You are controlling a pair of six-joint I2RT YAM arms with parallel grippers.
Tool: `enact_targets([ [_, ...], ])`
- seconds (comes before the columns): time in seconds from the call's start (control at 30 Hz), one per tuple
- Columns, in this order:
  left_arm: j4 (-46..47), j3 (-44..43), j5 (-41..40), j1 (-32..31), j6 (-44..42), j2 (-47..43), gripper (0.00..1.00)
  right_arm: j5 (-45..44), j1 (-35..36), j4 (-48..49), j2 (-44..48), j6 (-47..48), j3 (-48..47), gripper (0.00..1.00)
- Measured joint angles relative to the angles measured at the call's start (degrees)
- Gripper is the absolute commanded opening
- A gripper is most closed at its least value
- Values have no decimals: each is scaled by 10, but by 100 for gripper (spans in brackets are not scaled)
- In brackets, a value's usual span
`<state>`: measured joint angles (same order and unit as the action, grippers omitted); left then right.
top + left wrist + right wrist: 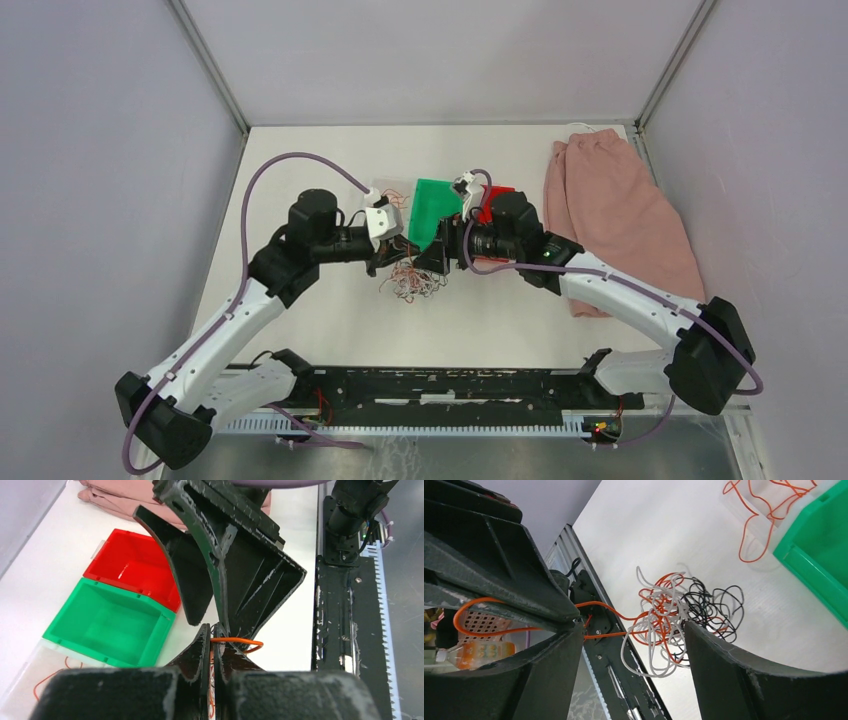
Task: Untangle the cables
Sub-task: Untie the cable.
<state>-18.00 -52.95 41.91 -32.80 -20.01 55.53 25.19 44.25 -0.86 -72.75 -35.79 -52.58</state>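
Left claw [214, 642] grips an orange strand [241, 641], the cables [412, 283] partly hidden

The left arm [225, 325] and right arm [630, 312] share white shell links joined by rounded black joint housings, with a mauve cable [295, 155] looping along each. The left gripper [214, 632] and right gripper [629, 627] have black, ribbed wedge fingers [734, 675], scuffed pale along the edges. A green light [549, 254] glows on the right arm's black wrist block.
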Motion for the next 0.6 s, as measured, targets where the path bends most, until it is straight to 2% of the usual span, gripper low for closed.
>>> enact_targets([
  [0.3,2,-25,-1,-8,-4,9,3,17,7,44,-32,-25,3,82],
  [0.6,2,-75,18,-27,13,19,3,-13,8,77,-54,-34,34,80],
])
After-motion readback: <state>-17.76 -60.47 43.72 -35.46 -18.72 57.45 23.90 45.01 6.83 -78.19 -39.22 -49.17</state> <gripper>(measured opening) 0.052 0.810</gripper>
